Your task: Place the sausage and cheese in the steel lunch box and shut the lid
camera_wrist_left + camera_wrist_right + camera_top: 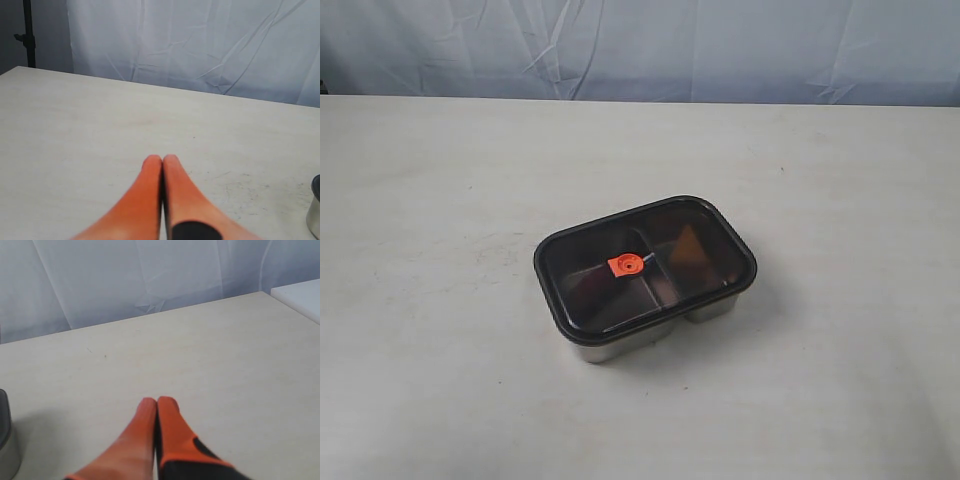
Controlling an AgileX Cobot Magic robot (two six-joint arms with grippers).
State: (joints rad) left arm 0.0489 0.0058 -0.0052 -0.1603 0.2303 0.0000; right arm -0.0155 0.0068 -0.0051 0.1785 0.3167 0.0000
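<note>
The steel lunch box (620,349) stands near the middle of the table with the dark tinted lid (582,260) seated on it, its orange valve (627,265) at the centre. Through the lid, the yellow-orange cheese (688,245) shows in the right compartment. The sausage cannot be made out under the dark tint. Neither arm appears in the exterior view. My left gripper (162,159) is shut and empty above bare table, with a corner of the box (315,212) off to one side. My right gripper (157,401) is likewise shut and empty, the box edge (9,452) beside it.
A pale blue-white cloth backdrop (640,45) hangs behind the table's far edge. A black stand pole (28,30) rises past one table corner. A white surface (300,295) adjoins the table on the other side.
</note>
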